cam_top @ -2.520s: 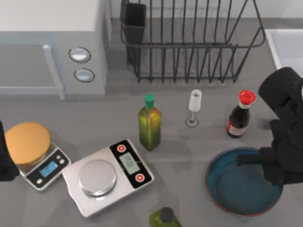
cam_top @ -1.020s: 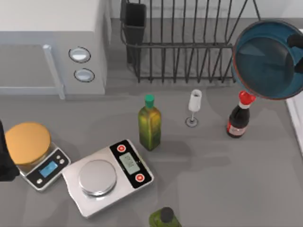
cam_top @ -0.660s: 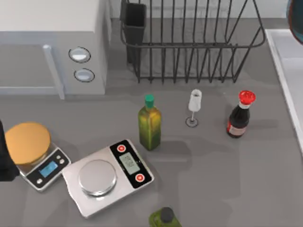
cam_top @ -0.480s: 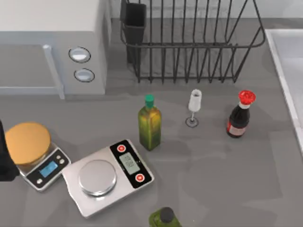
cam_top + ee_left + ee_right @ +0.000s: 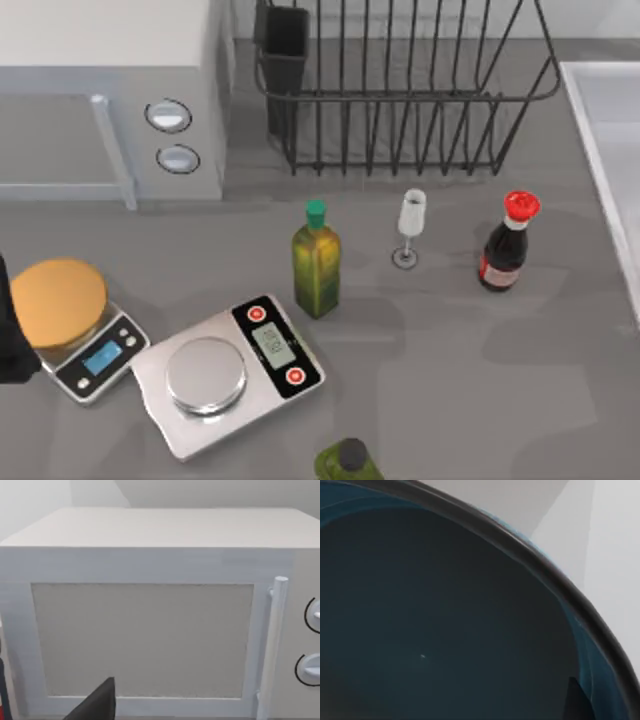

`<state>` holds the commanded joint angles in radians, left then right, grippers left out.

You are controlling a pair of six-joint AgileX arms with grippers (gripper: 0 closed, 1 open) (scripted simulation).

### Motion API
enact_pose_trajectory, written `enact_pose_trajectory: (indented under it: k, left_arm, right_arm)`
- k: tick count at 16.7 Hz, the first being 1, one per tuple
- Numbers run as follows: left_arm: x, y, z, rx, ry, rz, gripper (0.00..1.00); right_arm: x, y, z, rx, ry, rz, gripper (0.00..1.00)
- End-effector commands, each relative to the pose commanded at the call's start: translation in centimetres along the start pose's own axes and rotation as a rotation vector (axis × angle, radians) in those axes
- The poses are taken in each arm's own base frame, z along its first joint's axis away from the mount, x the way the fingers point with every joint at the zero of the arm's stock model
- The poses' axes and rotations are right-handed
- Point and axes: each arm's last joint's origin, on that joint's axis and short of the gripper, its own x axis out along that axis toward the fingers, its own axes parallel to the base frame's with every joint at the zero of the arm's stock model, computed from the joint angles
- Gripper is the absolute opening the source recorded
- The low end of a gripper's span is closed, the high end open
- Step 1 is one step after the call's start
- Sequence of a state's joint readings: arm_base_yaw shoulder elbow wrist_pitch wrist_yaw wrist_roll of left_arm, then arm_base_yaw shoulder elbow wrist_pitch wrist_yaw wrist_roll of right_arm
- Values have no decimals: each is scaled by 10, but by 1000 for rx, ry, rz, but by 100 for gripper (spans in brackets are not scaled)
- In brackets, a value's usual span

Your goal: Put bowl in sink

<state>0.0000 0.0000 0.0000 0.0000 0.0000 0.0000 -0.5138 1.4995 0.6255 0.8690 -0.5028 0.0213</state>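
My right gripper's fingers I cannot tell the state of; its wrist camera sits right against the bowl (image 5: 435, 630), teal inside, pale surface beyond its rim. The sink (image 5: 610, 110) lies at the table's right edge. My left arm (image 5: 8, 340) is parked far left.

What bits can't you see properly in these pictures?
- Sink: top view's right edge cuts it off.
- Bowl: so close in the right wrist view that its full shape and whatever lies under it are hidden.
- Bottle: cut by the top view's bottom edge.
- Left arm: cut off at the top view's left edge.
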Motion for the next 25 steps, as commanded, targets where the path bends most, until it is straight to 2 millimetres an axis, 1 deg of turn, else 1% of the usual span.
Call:
enact_pose_trajectory:
  k: [3,8,10,12,15,18,20,23,25]
  left_arm:
    - [0,0,0,0,0,0,100]
    - [0,0,0,0,0,0,100]
    - [0,0,0,0,0,0,100]
    - [0,0,0,0,0,0,100]
    - [0,0,0,0,0,0,100]
    - [0,0,0,0,0,0,100]
    - [0,0,0,0,0,0,100]
    - [0,0,0,0,0,0,100]
    - [0,0,0,0,0,0,100]
  right_arm:
    - [-6,-1,-4,-10,-12,-14,0]
    - [-5,0,-5,-6,-8,-9,0]
    - [-2,-2,-12,-5,-7,-6,0]
    - [3,-5,-27,-3,-3,-6,0]
    - [9,-11,-64,-4,-3,-7,0]
    - [8,-11,-104,-17,-21,-10,0]
    - [4,-8,-126,-19,-24,-11,0]
    - [-3,-4,-148,-13,-16,-13,0]
    - [-4,-2,-153,-10,-12,-14,0]
